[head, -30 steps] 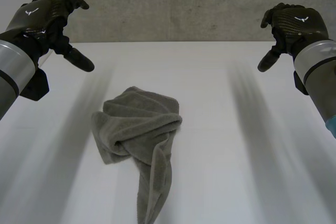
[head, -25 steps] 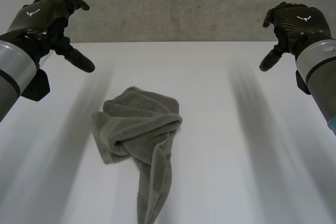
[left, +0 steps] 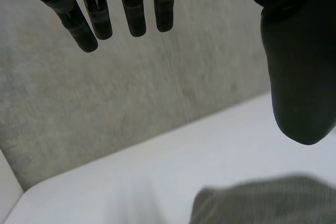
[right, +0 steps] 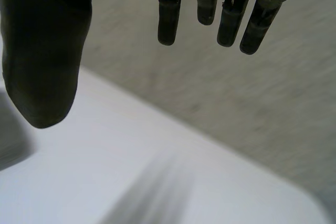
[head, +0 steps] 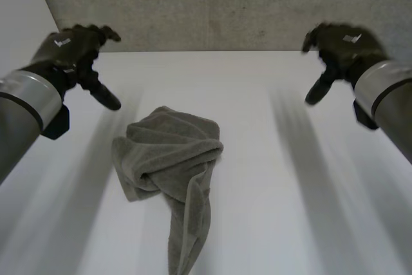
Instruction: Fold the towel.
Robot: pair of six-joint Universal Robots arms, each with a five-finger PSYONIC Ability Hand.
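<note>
A grey towel (head: 172, 165) lies crumpled in a heap at the middle of the white table (head: 270, 178), one twisted end trailing toward the near edge. My left hand (head: 72, 53) hovers above the table's far left, open and empty, with the thumb pointing down toward the towel's left side. My right hand (head: 341, 46) hangs at the far right, open and empty too, well apart from the towel. In the left wrist view, straight fingers (left: 134, 14) and a thumb (left: 296, 82) stand spread above the towel (left: 262, 203). In the right wrist view the fingers (right: 231, 17) and thumb (right: 44, 61) stand spread over bare table.
A rough grey concrete wall (head: 212, 4) runs along the table's far edge. A white panel (head: 19, 11) stands at the far left.
Both hands have come inward and down a little toward the table's middle. The towel has not moved.
</note>
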